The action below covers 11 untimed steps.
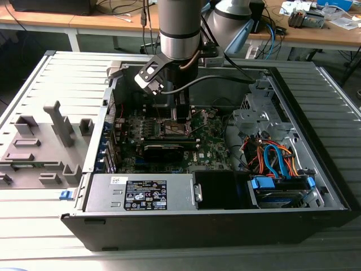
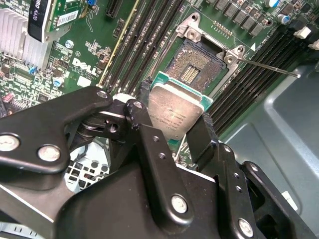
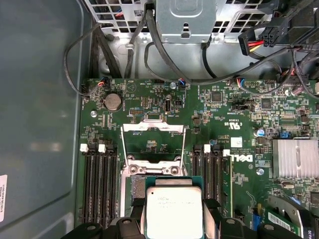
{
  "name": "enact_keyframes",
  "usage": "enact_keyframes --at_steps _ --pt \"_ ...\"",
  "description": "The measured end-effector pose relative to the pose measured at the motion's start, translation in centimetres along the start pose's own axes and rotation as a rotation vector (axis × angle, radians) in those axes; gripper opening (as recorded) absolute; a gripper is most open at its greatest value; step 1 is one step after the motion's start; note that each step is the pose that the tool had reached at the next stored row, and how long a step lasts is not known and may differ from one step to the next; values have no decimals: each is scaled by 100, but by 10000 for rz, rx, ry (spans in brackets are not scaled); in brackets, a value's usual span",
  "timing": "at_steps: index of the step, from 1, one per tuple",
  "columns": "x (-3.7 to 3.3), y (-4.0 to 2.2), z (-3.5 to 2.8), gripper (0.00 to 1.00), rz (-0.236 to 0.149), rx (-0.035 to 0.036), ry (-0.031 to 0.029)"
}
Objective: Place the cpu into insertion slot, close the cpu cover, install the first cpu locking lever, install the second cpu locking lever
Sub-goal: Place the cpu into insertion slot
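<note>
Silver cpu (image 2: 177,114) clamped above insertion slot (image 2: 192,69)

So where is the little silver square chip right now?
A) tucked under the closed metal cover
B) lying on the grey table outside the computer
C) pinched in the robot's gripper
C: the cpu is clamped between the fingers of the gripper, held over the insertion slot, which has no chip in it.
</note>
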<state>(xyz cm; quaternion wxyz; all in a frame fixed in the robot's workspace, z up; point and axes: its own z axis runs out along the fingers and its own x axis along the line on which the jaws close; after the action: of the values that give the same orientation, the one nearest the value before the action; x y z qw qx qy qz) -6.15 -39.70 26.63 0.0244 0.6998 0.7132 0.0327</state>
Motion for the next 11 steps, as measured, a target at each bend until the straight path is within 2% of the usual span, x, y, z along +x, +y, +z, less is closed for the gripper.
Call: enact_keyframes --at_steps 11 --pt "0 -2 22 55 0 0 0"
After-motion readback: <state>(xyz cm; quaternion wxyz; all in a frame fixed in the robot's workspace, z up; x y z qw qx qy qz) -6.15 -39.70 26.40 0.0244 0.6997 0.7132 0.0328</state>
